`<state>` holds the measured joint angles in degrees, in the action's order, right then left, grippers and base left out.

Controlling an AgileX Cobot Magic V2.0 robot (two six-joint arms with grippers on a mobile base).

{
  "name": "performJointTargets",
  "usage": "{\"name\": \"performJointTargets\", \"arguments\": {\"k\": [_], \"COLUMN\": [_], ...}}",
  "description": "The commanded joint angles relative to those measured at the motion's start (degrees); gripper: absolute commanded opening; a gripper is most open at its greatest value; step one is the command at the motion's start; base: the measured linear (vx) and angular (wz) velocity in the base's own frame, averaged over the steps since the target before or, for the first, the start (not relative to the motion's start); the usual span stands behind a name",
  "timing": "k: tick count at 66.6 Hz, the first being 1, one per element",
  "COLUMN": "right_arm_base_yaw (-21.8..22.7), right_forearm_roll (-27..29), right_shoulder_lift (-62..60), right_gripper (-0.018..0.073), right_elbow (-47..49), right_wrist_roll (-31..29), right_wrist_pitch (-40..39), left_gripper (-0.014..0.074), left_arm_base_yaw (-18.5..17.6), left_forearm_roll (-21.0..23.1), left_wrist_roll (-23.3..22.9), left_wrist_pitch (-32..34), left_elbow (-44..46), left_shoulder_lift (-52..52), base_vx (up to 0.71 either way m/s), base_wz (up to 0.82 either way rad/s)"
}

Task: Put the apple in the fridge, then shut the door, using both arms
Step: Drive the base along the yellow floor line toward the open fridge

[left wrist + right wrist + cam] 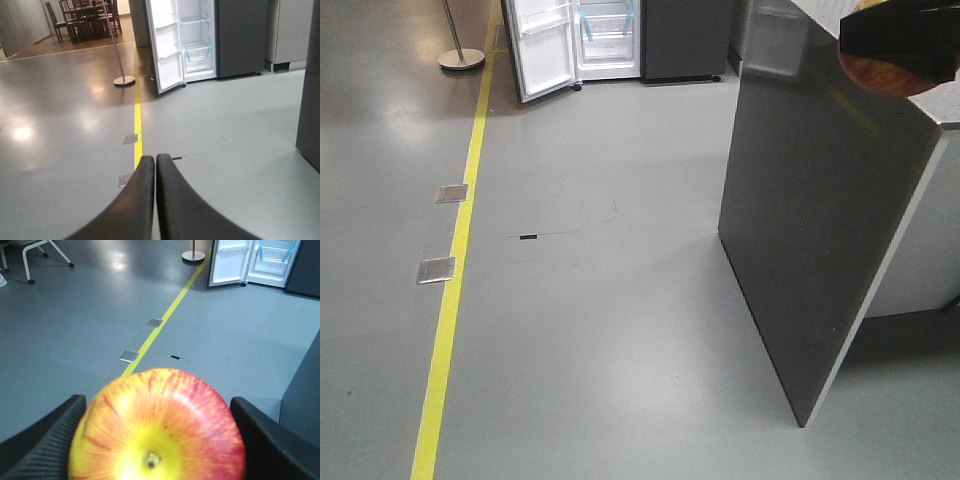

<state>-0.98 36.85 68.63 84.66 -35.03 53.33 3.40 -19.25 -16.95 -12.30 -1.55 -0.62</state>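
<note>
**Right gripper** (156,405): its ribbed black fingers (42,442) are clamping the apple (157,427) from both sides. The stem end is facing the wrist camera, and the skin is showing red over yellow streaks. In the front view the apple (888,76) is peeking out beneath the dark gripper body at the top right corner. It is appearing against the top edge of the dark grey counter block (820,220).

**Left gripper** (155,161): its two smooth black fingers (140,200) are pressing flat against each other with nothing between them, pointing out over the grey floor.

**Fridge** (195,30): it is standing at the far end of the floor, well apart from both grippers and from the apple. Its white interior is showing, with shelves bearing blue tape strips (187,54).

**Door** (167,50): it is hanging wide open at the left of the compartment, white liner facing out.

**Yellow floor line** (138,115): it is running from beside the door back toward the robot, with two metal floor plates (436,269) lying against it.

**Pole stand** (123,80): it is resting on a round base left of the door.

**Chairs and table** (82,17): they are sitting far behind.
</note>
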Motion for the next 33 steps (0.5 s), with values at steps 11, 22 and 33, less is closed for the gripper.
{"name": "performJointTargets", "arguments": {"k": [11,22,33], "right_arm_base_yaw": [0.32,0.32,0.32], "right_forearm_roll": [2.19,2.19,2.19], "right_shoulder_lift": [-1.29,-1.29,-1.29], "right_gripper": [0.0186,0.0186,0.0186], "right_elbow": [1.88,1.88,1.88], "right_wrist_roll": [-0.60,-0.60,-0.60], "right_wrist_pitch": [-3.83,-3.83,-3.83], "left_gripper": [-0.0008,-0.0008,-0.0008], "left_arm_base_yaw": [-0.16,-0.16,-0.16], "left_forearm_roll": [0.15,0.15,0.15], "left_wrist_roll": [-0.37,-0.37,-0.37], "left_wrist_pitch": [3.67,3.67,3.67], "left_elbow": [-0.85,-0.85,-0.85], "left_shoulder_lift": [-0.95,-0.95,-0.95], "base_vx": [0.10,0.10,0.10], "base_wz": [0.07,0.07,0.05]}}
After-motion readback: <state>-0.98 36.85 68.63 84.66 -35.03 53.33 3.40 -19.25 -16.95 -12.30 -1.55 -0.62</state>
